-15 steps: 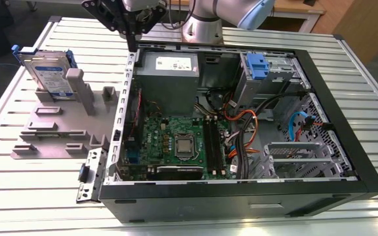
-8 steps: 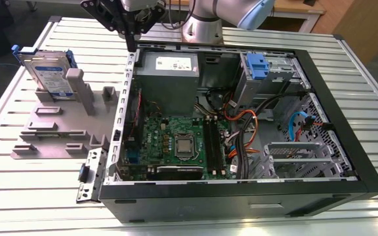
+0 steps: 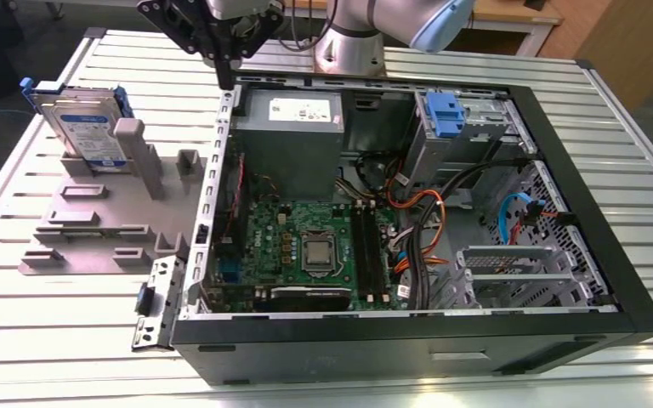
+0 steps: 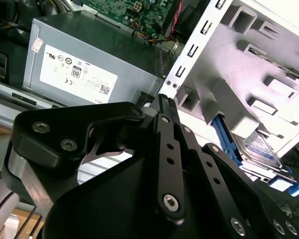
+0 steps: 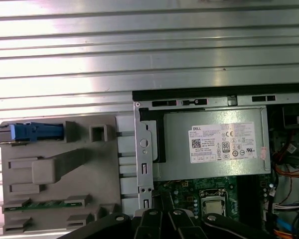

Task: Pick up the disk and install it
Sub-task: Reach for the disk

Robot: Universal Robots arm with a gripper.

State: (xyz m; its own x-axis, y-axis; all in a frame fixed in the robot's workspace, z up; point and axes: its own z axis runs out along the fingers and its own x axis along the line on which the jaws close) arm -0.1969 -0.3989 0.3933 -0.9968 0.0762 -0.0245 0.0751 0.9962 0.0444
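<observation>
Ribbed metal table [image 3: 621,119], wooden furniture [image 3: 610,34] behind it. An open PC case [image 3: 417,348] sits on the table, with a motherboard [image 3: 303,246] and grey power supply [image 3: 292,119] inside. On the exterior view's left, a grey holder [image 3: 99,229] has the disk [image 3: 82,127] standing on edge at its far end: silver, white-and-blue label, blue rails. The gripper [image 3: 227,72] hangs over the case's far corner near the holder, fingers pinched together, holding nothing.

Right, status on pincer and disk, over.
Pincer shut, empty, over metal case wall. Silver blue-railed hard drive standing in grey fixture. Tall grey post beside it.
</observation>
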